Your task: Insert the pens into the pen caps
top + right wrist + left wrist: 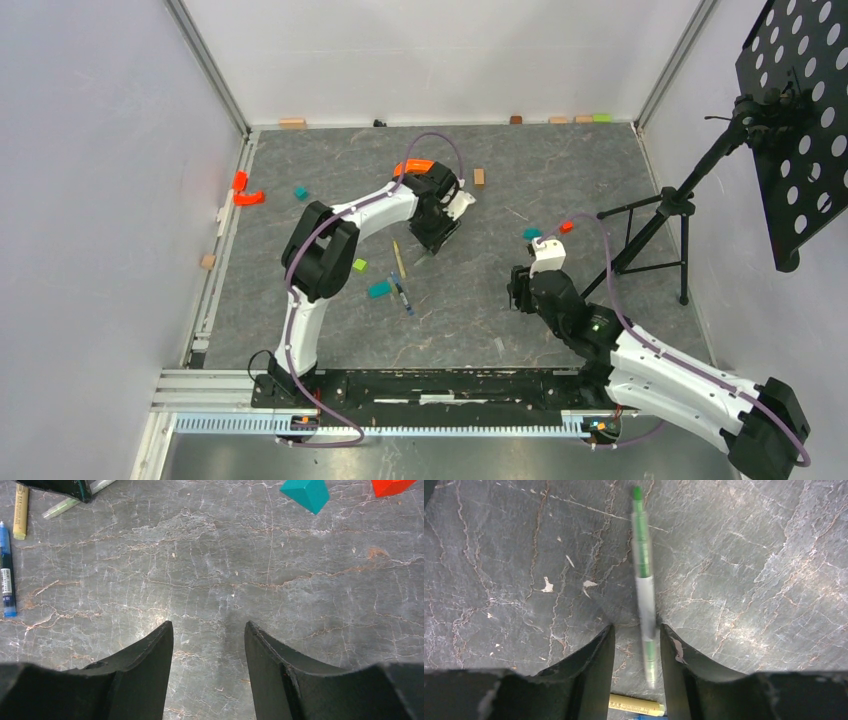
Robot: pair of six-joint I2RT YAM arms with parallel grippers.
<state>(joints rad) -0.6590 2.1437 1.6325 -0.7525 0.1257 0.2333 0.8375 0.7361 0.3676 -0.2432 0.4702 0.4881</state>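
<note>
Overall, white walls [100, 150] close in a grey, stone-veined surface [560, 170], and a black stand [690, 200] carrying a perforated board [800, 120] rises at its right edge. Small blocks are scattered about, among them a teal block [305, 492] and a red block [392, 486] toward the right edge.

The left tool [636, 635] hangs over the middle of the surface, jaws astride the green pen [644, 580]. The pen runs lengthwise through the gap, close against one finger with a gap at the other, so it is not clamped. The yellow pen [634, 705] and blue pen [403, 295] lie just nearer the near edge. The right tool [209, 670] is spread and empty over bare surface, well apart from all three pens.
</note>
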